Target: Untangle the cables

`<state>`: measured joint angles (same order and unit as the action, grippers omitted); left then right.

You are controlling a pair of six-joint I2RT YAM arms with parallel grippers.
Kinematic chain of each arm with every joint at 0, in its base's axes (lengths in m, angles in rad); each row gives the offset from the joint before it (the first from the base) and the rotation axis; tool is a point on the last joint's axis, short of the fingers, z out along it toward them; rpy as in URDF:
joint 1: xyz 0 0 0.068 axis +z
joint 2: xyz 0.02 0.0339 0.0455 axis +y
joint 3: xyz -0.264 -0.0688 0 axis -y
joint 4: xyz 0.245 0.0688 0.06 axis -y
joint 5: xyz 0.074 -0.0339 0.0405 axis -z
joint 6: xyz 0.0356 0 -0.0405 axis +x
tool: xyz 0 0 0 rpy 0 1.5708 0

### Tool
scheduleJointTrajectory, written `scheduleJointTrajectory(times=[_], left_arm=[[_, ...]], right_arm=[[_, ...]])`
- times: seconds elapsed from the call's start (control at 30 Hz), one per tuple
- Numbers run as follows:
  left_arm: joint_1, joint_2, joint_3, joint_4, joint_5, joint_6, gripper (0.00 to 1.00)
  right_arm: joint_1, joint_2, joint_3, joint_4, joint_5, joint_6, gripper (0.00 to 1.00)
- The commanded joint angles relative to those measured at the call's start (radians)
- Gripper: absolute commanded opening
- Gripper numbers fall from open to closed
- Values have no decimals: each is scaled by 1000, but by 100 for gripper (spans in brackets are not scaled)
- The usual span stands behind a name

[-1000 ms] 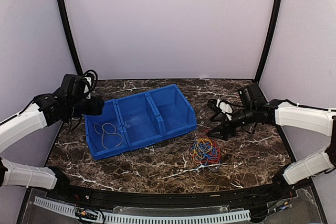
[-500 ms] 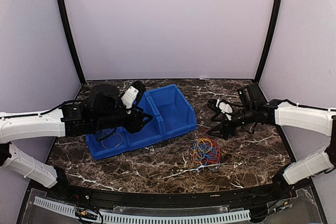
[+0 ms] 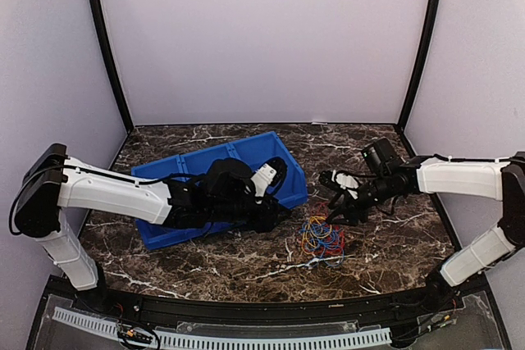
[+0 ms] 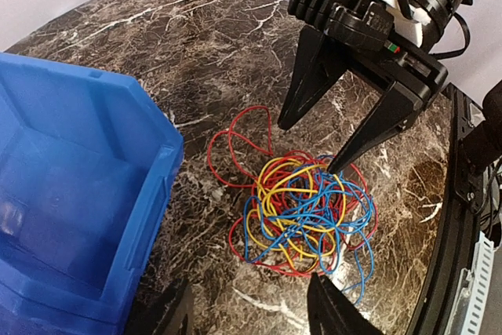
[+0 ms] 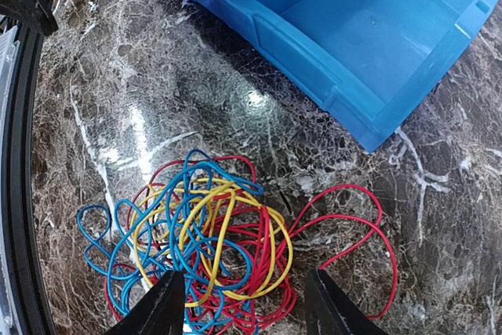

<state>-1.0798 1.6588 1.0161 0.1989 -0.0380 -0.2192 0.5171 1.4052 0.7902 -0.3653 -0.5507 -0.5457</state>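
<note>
While cables (image 4: 302,213) lie tangled | left hand (image 4: 251,315) spread, empty, mostly cropped | right hand (image 4: 307,147) spread, empty

one tangle of cables (image 3: 321,235) in three colours, one blue bin (image 3: 205,155), one left arm (image 3: 115,190), one right arm (image 3: 455,176)

Marble table (image 3: 394,243); blue bin (image 4: 78,194); tangled cables (image 3: 321,235)

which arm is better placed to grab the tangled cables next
Probably right: the right fingers, open, hang over the cables, tips close. The left fingers, also open, are still short of the tangle.
</note>
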Motion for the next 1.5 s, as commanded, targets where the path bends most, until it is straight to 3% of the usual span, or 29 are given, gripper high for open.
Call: scheduleJointTrajectory(times=[0.0, 1.0, 1.23, 1.47], left_arm=[[-5, 30, 19, 90, 7, -90, 51], [-16, 114, 2, 214, 108, -188, 52], [-16, 135, 5, 258, 114, -184, 53], [-22, 164, 23, 364, 178, -180, 53]], right_arm=[[-3, 23, 39, -15, -38, -1, 54], [-3, 149, 115, -61, -125, 23, 30], [-2, 119, 131, -88, -133, 6, 0], [5, 10, 173, -180, -173, -18, 0]])
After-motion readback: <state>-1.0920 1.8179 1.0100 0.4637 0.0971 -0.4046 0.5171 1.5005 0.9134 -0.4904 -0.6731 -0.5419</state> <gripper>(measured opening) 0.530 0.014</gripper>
